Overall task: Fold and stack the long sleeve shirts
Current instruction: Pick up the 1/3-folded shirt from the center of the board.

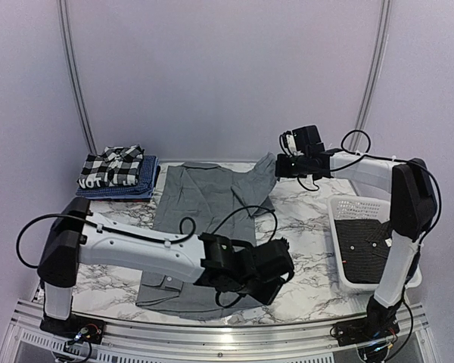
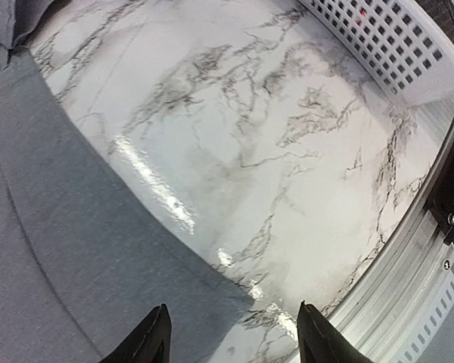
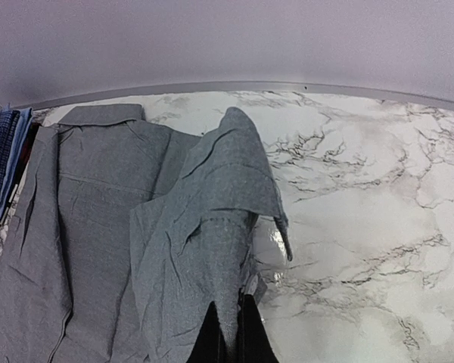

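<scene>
A mid-grey button-front shirt (image 1: 200, 215) lies spread on the marble table. My right gripper (image 1: 278, 163) is shut on its right sleeve (image 3: 227, 227) and holds it lifted, draped over the shirt's body (image 3: 91, 227). My left gripper (image 1: 281, 261) hovers low at the shirt's near right hem corner (image 2: 76, 249). It is open, its fingers (image 2: 155, 336) straddling the corner's edge without gripping it. A black-and-white checked shirt (image 1: 112, 166) sits folded on a blue one (image 1: 129, 185) at the back left. A dark charcoal shirt (image 1: 367, 242) lies in the basket.
The white slatted basket (image 1: 339, 227) stands at the right, and its corner (image 2: 393, 45) shows in the left wrist view. The table's metal front rail (image 2: 408, 287) runs close to my left gripper. The blue shirt's edge (image 3: 0, 151) shows at the far left.
</scene>
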You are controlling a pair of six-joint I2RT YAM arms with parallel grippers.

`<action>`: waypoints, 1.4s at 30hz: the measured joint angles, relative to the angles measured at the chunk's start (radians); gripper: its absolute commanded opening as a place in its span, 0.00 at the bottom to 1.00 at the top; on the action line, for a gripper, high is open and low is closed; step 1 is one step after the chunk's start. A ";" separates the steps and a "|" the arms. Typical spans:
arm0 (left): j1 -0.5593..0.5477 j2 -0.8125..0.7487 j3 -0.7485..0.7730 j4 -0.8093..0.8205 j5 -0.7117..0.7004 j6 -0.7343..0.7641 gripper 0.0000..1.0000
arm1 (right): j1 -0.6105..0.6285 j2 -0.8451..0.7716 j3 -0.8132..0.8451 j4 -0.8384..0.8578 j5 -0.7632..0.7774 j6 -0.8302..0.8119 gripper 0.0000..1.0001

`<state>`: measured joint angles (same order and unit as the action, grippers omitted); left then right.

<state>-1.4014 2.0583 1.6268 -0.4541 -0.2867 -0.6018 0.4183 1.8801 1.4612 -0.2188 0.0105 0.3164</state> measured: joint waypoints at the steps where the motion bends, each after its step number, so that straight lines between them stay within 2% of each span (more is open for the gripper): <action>1: -0.019 0.035 0.037 -0.017 -0.010 -0.003 0.56 | -0.009 -0.004 -0.006 0.000 -0.004 0.002 0.00; 10: -0.085 0.193 0.141 -0.105 -0.047 -0.035 0.51 | -0.041 -0.042 -0.031 0.000 -0.028 0.003 0.00; 23: -0.085 0.238 0.210 -0.163 -0.094 -0.042 0.42 | -0.041 -0.066 -0.041 0.001 -0.036 0.005 0.00; 27: -0.086 0.258 0.210 -0.166 -0.101 -0.043 0.33 | -0.041 -0.071 -0.056 0.001 -0.036 0.005 0.00; 35: -0.090 0.271 0.211 -0.169 -0.116 -0.047 0.00 | -0.041 -0.082 -0.067 0.001 -0.035 0.006 0.00; 42: -0.087 0.247 0.165 -0.171 -0.172 -0.070 0.00 | -0.041 -0.084 -0.064 -0.004 -0.036 0.006 0.00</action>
<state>-1.4883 2.3054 1.7920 -0.6254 -0.4591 -0.6720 0.3775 1.7958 1.3972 -0.2226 -0.0254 0.3222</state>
